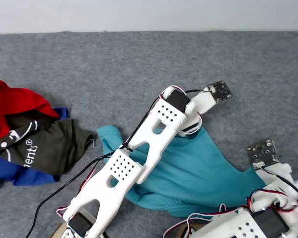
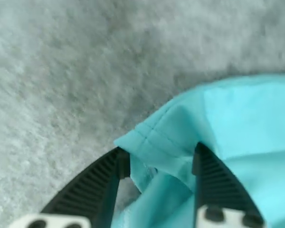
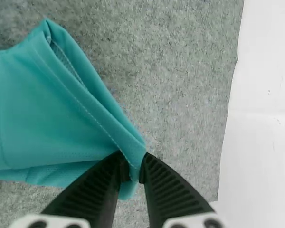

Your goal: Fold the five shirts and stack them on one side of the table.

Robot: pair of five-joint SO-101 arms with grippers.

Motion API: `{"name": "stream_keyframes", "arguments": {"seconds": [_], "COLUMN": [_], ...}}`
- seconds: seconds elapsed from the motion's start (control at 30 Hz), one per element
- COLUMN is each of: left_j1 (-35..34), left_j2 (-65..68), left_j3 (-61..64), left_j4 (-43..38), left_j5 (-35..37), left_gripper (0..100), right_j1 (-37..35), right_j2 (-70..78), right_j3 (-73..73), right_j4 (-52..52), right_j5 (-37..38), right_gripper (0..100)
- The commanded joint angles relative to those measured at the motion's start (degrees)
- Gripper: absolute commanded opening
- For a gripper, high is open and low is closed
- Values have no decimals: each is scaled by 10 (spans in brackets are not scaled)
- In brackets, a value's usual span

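A teal shirt (image 1: 193,173) lies spread on the grey mat (image 1: 139,59), right of the middle. My left gripper (image 1: 191,128) is at its far edge. In the left wrist view that gripper (image 2: 159,164) is open, with the shirt's hemmed edge (image 2: 180,128) bunched between the two black fingers (image 2: 109,175). My right gripper (image 1: 262,174) is at the shirt's near right corner. In the right wrist view it (image 3: 133,166) is shut on a folded corner of the teal shirt (image 3: 47,109).
At the left edge lies a heap of shirts: a red one (image 1: 12,101), a dark olive one (image 1: 44,141) and a blue one (image 1: 10,171). The left arm (image 1: 134,158) stretches across the teal shirt. A white surface (image 3: 266,118) borders the mat beside the right gripper.
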Motion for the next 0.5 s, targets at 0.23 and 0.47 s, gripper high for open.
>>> {"name": "stream_keyframes", "arguments": {"seconds": [0.23, 0.47], "left_j1": [20, 31], "left_j2": [-6, -4], "left_j3": [18, 22], "left_j4": [-73, -63], "left_j5": [25, -20], "left_gripper": [221, 135], "right_j1": [-4, -5], "right_j2": [-7, -7], "right_j3": [-7, -7], "right_j4": [-9, -8], "right_j5": [5, 5], "right_gripper": [9, 9]}}
